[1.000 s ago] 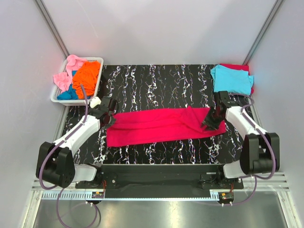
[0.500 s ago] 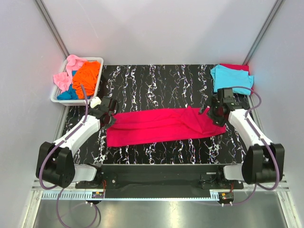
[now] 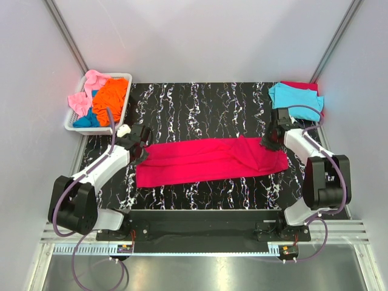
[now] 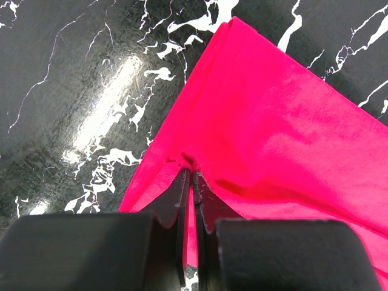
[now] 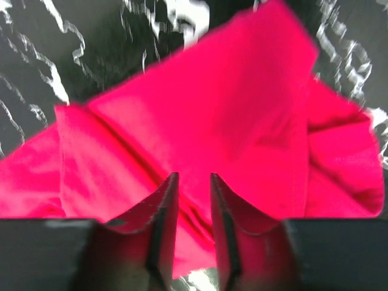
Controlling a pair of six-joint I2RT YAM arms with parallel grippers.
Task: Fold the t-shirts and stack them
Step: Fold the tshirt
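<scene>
Left wrist: left fingers (image 4: 179, 203) pinch the soft crimson-red t-shirt (image 4: 273, 133) on the marbled bench (image 4: 73, 73); right wrist: right fingers (image 5: 162, 212) stand parted over its creases.

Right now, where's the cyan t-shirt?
Top view: the cyan t-shirt lies at the far-right corner of the table, atop a red shirt, beyond the right gripper.

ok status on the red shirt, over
Left gripper shut on left end of crimson-red shirt. Right gripper slightly open over its right end, nothing pinched. Shirt lies in a long band, nothing on it.
</scene>
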